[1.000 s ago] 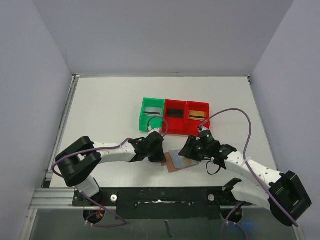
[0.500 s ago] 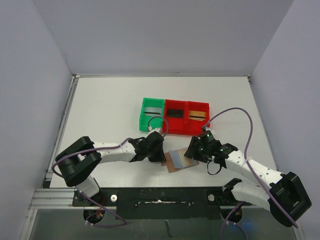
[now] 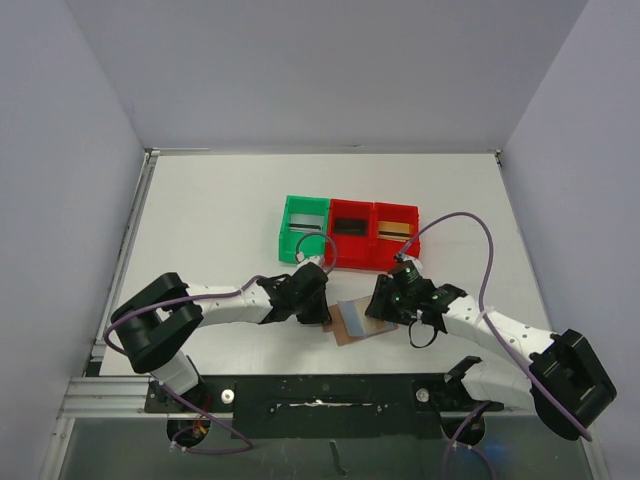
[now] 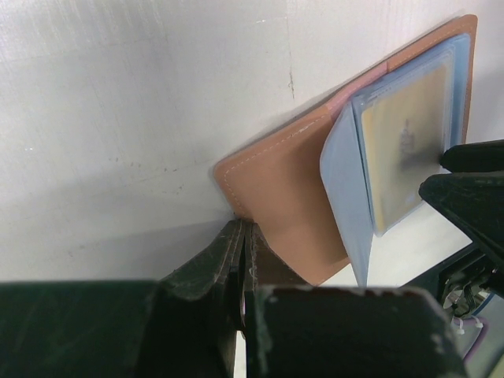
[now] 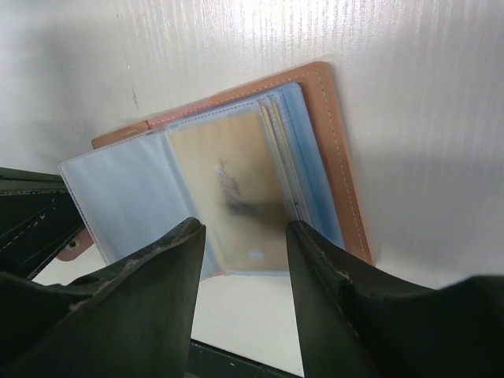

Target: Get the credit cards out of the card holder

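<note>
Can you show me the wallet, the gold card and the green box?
card holder (image 4: 283,197): left wrist view, brown leather cover.
gold card (image 5: 228,189): right wrist view, its middle, behind clear sleeve.
green bin (image 3: 285,232): top view, left wall.

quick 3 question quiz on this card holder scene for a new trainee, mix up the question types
1. True or false: the left pincer is shut on the edge of the card holder.
2. Pick one: the right pincer is A) open, its fingers either side of the open card holder's pages; B) shut on a black card; C) down inside a bin.
3. Fill the gap: the card showing in the open card holder is ___ coloured.

Key: 1 true; 2 A; 3 gold.
</note>
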Action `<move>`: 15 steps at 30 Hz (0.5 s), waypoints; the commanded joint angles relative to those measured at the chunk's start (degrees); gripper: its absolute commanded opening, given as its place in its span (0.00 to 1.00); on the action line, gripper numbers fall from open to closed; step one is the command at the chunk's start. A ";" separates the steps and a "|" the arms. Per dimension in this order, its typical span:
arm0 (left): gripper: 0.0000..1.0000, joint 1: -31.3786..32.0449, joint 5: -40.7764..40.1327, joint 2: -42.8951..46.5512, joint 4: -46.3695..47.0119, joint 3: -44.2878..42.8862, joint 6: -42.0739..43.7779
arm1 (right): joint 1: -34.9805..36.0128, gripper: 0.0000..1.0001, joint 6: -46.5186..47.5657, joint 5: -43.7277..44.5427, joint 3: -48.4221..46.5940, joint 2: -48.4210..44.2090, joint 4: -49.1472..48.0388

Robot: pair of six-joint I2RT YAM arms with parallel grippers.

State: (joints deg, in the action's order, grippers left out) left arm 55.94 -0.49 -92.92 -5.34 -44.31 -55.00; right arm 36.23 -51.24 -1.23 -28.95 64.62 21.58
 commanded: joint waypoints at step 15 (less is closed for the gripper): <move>0.00 0.22 0.49 -0.95 -1.51 -1.48 1.01 | 3.50 0.50 1.72 7.86 -6.63 0.25 6.08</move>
State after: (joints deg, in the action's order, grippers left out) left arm 55.92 -0.30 -93.03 -5.43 -44.42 -54.89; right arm 39.48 -50.83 3.20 -32.82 65.82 26.06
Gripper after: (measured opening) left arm 0.006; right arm 0.498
